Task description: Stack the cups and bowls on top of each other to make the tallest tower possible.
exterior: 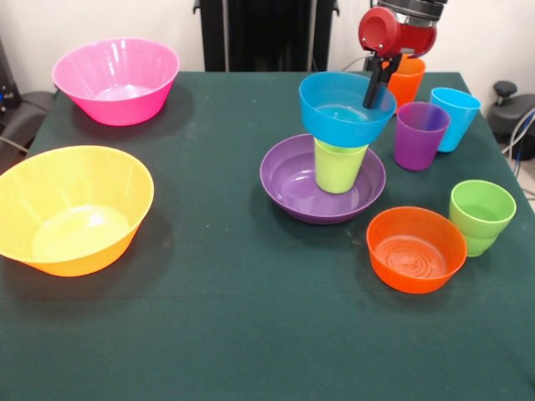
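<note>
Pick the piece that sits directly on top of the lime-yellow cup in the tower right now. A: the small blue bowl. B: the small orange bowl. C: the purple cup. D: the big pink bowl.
A: the small blue bowl rests on the rim of the lime-yellow cup, which stands in the wide purple bowl; the gripper reaches down at the blue bowl's rim.

My wrist (397, 32) is a glossy red rounded housing with a round red cap on its side and a dark band with a silvery ring above. Below it hangs my pincer (378, 86), slim and black.
</note>
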Available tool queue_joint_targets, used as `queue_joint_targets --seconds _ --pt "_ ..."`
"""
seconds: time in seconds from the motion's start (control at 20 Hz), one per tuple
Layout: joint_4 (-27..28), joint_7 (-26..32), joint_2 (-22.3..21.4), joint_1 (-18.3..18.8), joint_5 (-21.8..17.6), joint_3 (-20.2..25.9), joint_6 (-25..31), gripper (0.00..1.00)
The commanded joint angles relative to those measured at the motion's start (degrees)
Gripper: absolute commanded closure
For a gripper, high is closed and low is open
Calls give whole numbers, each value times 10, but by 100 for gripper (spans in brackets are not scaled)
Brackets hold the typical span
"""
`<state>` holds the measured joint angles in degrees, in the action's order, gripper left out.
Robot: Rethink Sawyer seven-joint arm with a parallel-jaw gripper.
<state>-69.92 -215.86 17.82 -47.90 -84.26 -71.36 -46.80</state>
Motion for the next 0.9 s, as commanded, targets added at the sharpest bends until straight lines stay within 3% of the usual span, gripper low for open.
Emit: queue_joint_targets --seconds 0.05,0.9 --pt "69 -157 32 -3 4 78 -15 100" --pt "76 -144 23 1 15 88 -11 100"
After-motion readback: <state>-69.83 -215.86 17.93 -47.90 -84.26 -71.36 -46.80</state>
